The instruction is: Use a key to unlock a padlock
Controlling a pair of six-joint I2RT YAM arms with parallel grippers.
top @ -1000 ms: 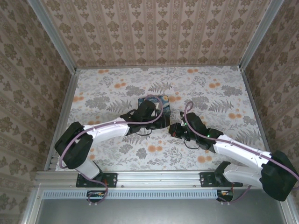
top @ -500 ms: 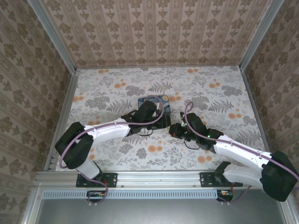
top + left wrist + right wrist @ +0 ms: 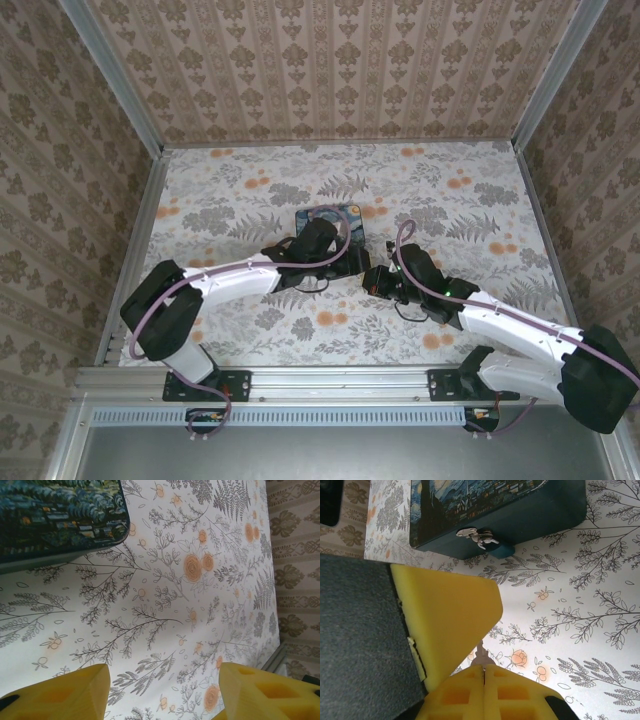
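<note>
Since a second ago the left arm (image 3: 240, 275) has hardly moved, but its jaws have spread. On the left wrist view they stand wide apart with nothing between them, over bare counter (image 3: 165, 580).

The right jaws are pressed fully together on the key (image 3: 481, 655), whose slim tip sticks out beyond the pads (image 3: 465, 695). The padlock (image 3: 477, 535) hangs on the box's front wall, at 12 o'clock from the key tip and apart from it. Nothing steadies the box.

My judgement is that the step in hand is bringing the key to the keyway. To do it well I would line the blade up with the lock body first, then advance slowly. I would also brace the box with the left jaws, since a push could slide it. The keyway is too small to make out.
</note>
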